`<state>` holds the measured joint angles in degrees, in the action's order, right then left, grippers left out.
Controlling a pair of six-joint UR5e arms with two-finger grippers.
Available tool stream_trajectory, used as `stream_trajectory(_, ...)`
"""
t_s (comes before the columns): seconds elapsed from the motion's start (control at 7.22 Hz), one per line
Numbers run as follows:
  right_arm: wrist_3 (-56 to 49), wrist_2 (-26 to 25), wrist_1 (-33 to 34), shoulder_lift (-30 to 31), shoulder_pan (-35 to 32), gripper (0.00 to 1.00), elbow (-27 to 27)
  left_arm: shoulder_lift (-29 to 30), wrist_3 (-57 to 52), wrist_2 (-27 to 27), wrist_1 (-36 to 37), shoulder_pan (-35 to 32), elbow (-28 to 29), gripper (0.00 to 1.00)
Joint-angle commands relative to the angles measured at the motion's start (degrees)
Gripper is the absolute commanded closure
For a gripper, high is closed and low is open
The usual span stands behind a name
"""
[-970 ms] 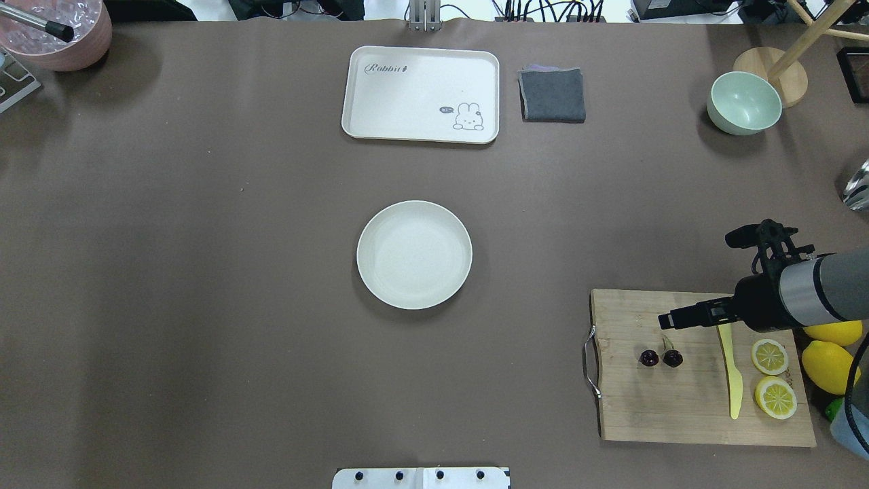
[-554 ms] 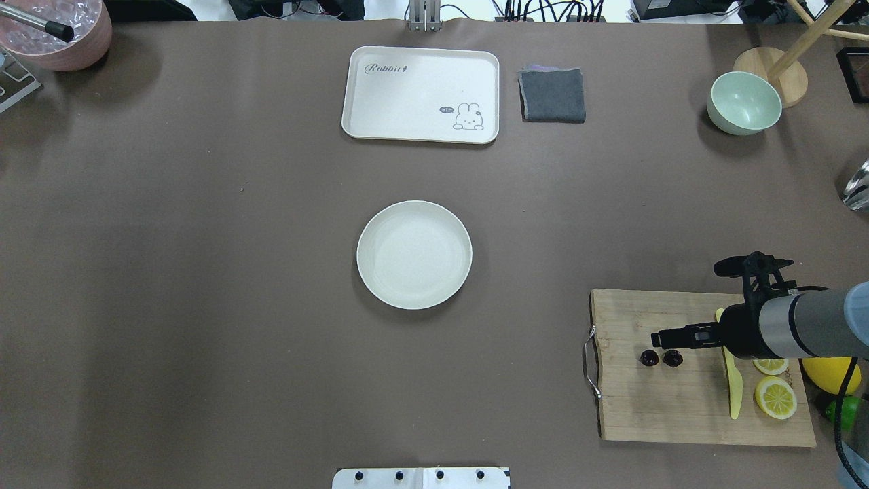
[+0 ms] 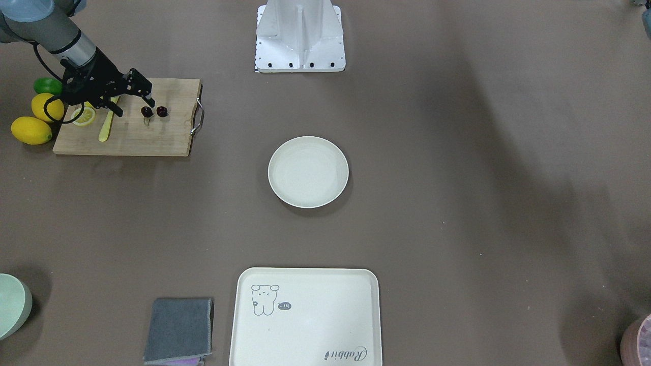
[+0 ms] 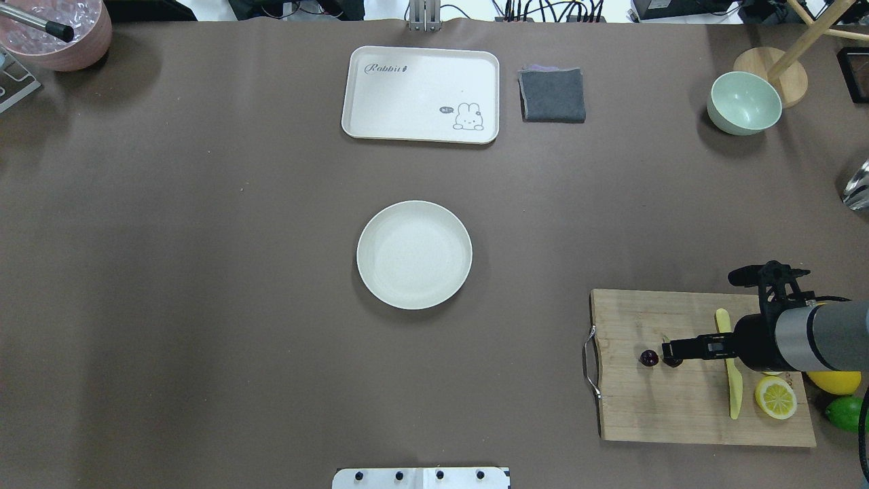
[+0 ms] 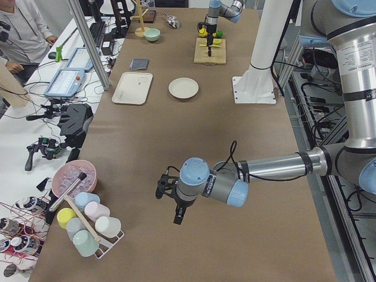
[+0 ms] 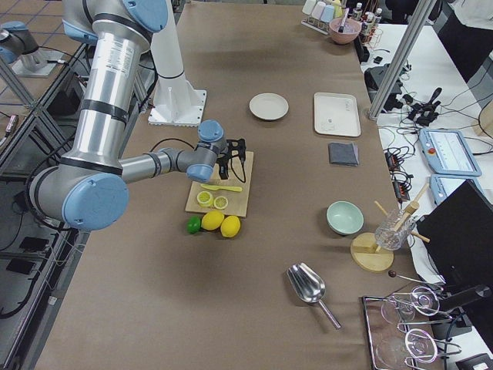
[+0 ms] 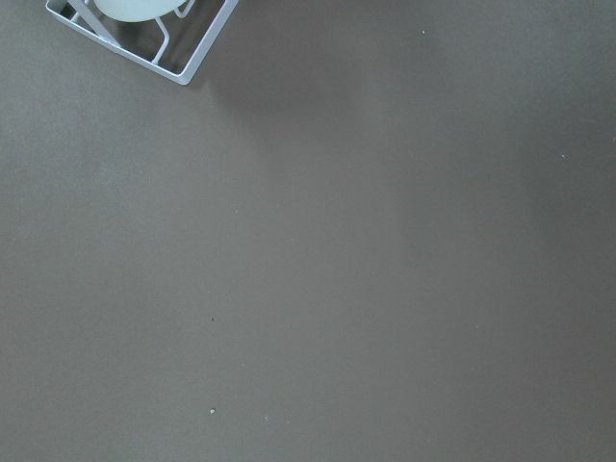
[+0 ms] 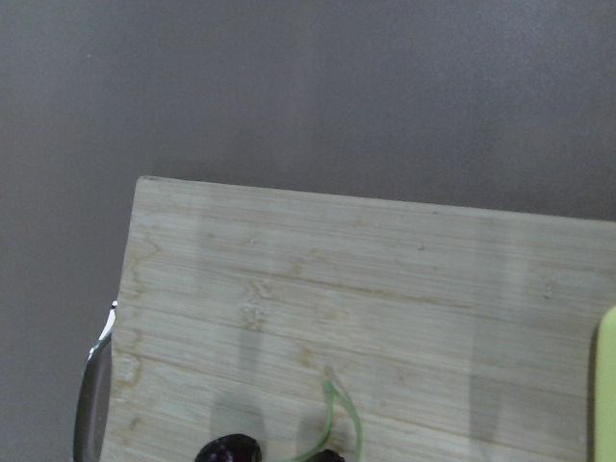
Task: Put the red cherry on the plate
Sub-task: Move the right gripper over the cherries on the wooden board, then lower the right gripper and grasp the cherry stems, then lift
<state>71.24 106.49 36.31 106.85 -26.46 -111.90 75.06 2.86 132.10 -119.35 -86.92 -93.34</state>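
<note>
The red cherry (image 4: 649,357) lies on the wooden cutting board (image 4: 679,414) at the table's right, a dark glossy pair with a thin green stem (image 8: 337,423). My right gripper (image 4: 667,350) hangs low just over the pair, its fingers look open, and its tip covers the right-hand fruit from above. Across the table, both fruits (image 3: 161,111) show just past the right gripper (image 3: 148,94). The round cream plate (image 4: 414,255) sits bare at the table's middle, well left of the board. My left gripper (image 5: 178,214) shows only from the side, over bare table; whether it is open or shut I cannot tell.
On the board lie a yellow knife (image 4: 732,380) and a lemon half (image 4: 776,397), with a whole lemon (image 4: 834,382) and a lime (image 4: 845,411) beside it. A cream tray (image 4: 421,94), a grey cloth (image 4: 552,95) and a green bowl (image 4: 744,103) stand at the back.
My right gripper has moved toward the robot's side of the board and down, from beyond the cherries to right over them. The cherries and the plate have not moved.
</note>
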Motion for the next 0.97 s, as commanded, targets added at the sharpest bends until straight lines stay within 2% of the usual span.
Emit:
stream_trajectory(0.0,1.1,-3.74,-0.01,-0.06,2.99,0.0,-0.07,0.0,-0.23,0.0,-0.01,0.0,0.17,0.02)
stream_trajectory(0.42,1.01,-3.83,-0.01,0.11,3.08,0.02,0.01,-0.44,-0.4,0.0,-0.01,0.0,0.18,0.02)
stream_trajectory(0.55,1.01,-3.83,-0.01,0.11,3.08,0.11,0.1,-0.53,-0.4,0.0,-0.01,0.0,0.18,0.02)
stream_trajectory(0.83,1.01,-3.83,-0.01,0.11,3.08,0.4,-0.07,-0.53,-0.4,-0.09,-0.53,0.0,0.18,0.02)
